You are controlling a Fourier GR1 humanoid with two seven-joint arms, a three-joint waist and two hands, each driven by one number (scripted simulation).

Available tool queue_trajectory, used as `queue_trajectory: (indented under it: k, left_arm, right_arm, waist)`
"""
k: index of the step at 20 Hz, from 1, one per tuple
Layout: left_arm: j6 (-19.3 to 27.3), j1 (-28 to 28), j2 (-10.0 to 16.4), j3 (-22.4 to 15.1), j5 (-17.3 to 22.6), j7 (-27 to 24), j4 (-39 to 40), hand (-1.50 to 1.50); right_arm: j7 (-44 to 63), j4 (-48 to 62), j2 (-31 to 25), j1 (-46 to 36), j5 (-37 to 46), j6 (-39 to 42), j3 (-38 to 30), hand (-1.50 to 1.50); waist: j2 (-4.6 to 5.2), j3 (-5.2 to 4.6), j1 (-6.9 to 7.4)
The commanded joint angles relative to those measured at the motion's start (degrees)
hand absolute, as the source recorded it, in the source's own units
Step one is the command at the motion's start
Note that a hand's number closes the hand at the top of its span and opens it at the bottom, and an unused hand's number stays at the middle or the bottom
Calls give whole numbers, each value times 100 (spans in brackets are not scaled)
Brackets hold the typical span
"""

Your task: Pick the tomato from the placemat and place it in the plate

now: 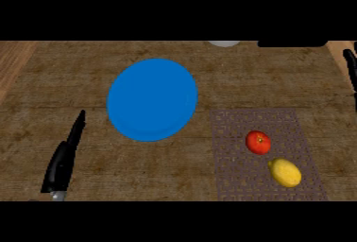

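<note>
A red tomato [259,142] lies on the brown woven placemat [237,160] at the right, near its middle. A round blue plate [152,99] with nothing on it rests on the wooden counter, up and left of the mat. My left hand [63,160] shows edge-on at the lower left, fingers straight and pointing away, holding nothing, well left of the plate. Only a dark sliver of my right hand [350,66] shows at the right edge, fingers up, far to the right of the tomato and somewhat farther up.
A yellow lemon [285,172] lies on the mat just below and right of the tomato. A pale round object [224,43] and a black object [291,43] sit at the counter's far edge. Bare wood separates plate and mat.
</note>
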Motion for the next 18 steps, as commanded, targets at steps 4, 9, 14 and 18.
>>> queue_trajectory:
  k: [4, 9, 14, 18]
  left_arm:
    - [-604, 77, -452, 247, 946, 573, 337, 0]
    - [-805, 231, -873, 160, 1499, 962, 160, 0]
    - [-979, 99, -972, 253, 1570, 1056, 298, 0]
    - [-1038, 93, -1149, 322, 1429, 1206, 194, 0]
  right_arm:
    - [238, 712, -264, -174, 146, -341, -650, 150]
    - [325, 1616, -759, 834, 1541, -1763, -1109, 150]
    - [-808, 762, 604, 1663, 1411, -2299, -1079, -150]
    - [-586, 150, 589, 2174, 1862, -2061, -845, -150]
  waist:
    - [-4, -120, -36]
    - [22, -125, -213]
    - [-44, -113, -142]
    - [-38, -116, -78]
